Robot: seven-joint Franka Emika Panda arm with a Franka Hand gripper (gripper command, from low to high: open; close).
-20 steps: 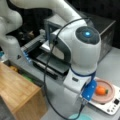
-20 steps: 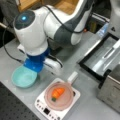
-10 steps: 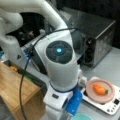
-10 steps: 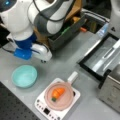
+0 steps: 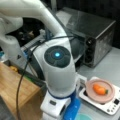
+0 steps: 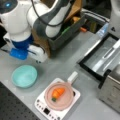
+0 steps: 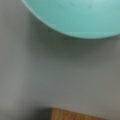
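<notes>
The arm's wrist is hanging over the grey table [image 6: 62,65], with its blue and white end sitting near a front view's left side, just above the teal bowl [image 6: 24,75]. The gripper is showing in a front view, but not clearly, and no fingers are entering the wrist view, so I cannot tell whether the pincer is open or closed, though it is not gripping anything. The bowl is resting upright and looking empty on the table; in the wrist view its rim [image 7: 75,15] is filling the top edge, with bare table below it and a strip of wood [image 7: 75,115] at the bottom edge. Toward a front view's bottom, well apart from the bowl, a pink pan [image 6: 59,96] is sitting on a white electric hob, and a carrot [image 6: 57,93] is lying in the pan. The same pan [image 5: 100,91] and carrot [image 5: 99,89] are showing at a front view's right. A wooden box [image 5: 12,87] is standing at the left beside the arm, and a dark metal oven [image 5: 95,35] is standing behind.
</notes>
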